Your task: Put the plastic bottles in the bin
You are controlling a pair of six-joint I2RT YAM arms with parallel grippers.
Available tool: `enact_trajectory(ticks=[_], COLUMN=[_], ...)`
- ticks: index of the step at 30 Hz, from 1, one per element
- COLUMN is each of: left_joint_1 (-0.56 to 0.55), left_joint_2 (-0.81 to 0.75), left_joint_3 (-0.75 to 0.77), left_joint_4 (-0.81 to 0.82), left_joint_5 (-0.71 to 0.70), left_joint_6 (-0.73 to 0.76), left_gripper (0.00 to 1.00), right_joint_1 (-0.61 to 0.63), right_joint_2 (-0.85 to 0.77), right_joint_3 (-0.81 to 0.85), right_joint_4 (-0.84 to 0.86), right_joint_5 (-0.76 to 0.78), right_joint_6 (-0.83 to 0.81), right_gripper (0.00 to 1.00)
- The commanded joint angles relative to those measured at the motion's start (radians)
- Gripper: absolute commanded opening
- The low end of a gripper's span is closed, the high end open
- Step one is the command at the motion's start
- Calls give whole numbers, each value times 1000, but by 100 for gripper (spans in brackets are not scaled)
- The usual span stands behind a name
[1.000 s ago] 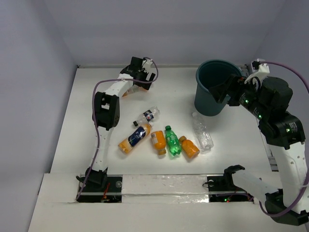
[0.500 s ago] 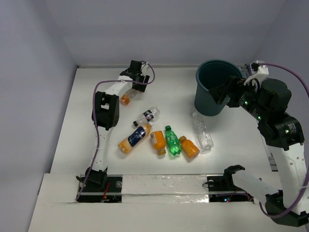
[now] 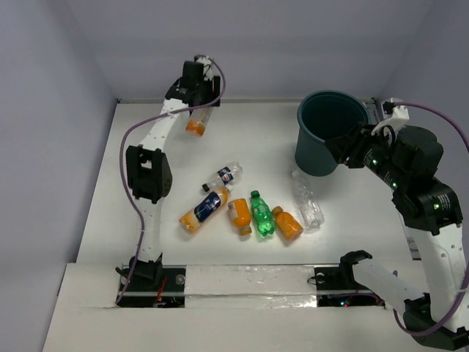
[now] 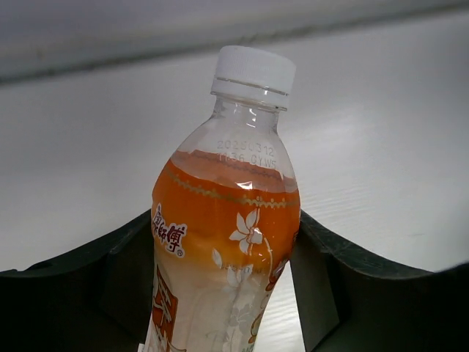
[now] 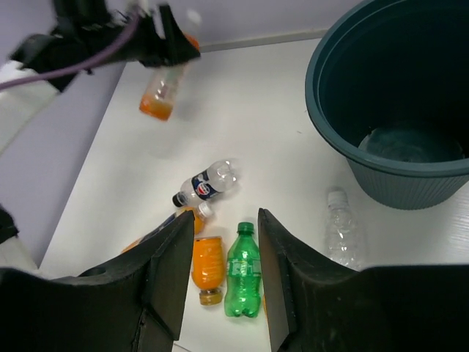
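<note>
Left tool (image 3: 198, 108): clamping the orange-filled bottle (image 4: 223, 242) between both fingers, holding it above the desk (image 3: 256, 136) at far left.
Right tool (image 5: 223, 227): gaping apart, hovering beside the bin (image 3: 315, 158).
Other bottles (image 3: 261, 214): lying clustered mid-desk.

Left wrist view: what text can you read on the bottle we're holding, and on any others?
"康师傅": red, on the held bottle label.
"20260312": faint print on its neck; the line under it is too faint to read.
Green bottle and blue-labelled bottle: labels too small to read.
</note>
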Motion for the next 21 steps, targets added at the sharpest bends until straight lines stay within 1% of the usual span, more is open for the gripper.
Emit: enact_trajectory(ticks=[1, 3, 4, 5, 6, 7, 9, 10, 11, 13, 14, 18, 20, 21], left_joint_1=[-61, -96, -139, -159, -176, -211, -239, -252, -280, -317, -362, -435, -444, -444], left_joint_2=[-264, -313, -326, -343, -347, -351, -341, -334, -323, -276, -247, -151, -105, -63], left_joint_3=[100, 100, 96, 88, 79, 62, 57, 63, 68, 128, 148, 264, 298, 312], left_joint_4=[147, 215, 285, 330, 382, 482, 573, 660, 701, 768, 785, 874, 910, 917], left_joint_5=[154, 189, 186, 212, 226, 229, 238, 237, 238, 208, 156, 64, 36, -13], left_joint_6=[-176, -268, -296, -328, -364, -432, -491, -555, -583, -611, -591, -562, -589, -605], left_gripper=[45, 45, 45, 45, 45, 45, 45, 45, 45, 45, 45, 48, 50, 53], right_joint_1=[9, 9, 9, 9, 9, 9, 9, 9, 9, 9, 9, 9, 9, 9], right_joint_2=[-28, -37, -42, -51, -56, -60, -76, -82, -88, -111, -117, -149, -168, -174], right_joint_3=[-13, -24, -24, -24, -24, -24, -25, -27, -30, -37, -39, -57, -67, -71], right_joint_4=[44, 41, 35, 34, 34, 31, 25, 19, 18, 10, 7, -8, -16, -18], right_joint_5=[12, 22, 29, 35, 35, 35, 41, 42, 49, 53, 59, 61, 55, 50], right_joint_6=[11, 18, 21, 29, 32, 34, 40, 41, 44, 49, 54, 61, 69, 74], right_gripper=[46, 46, 46, 47, 47, 47, 47, 47, 47, 47, 47, 47, 47, 47])
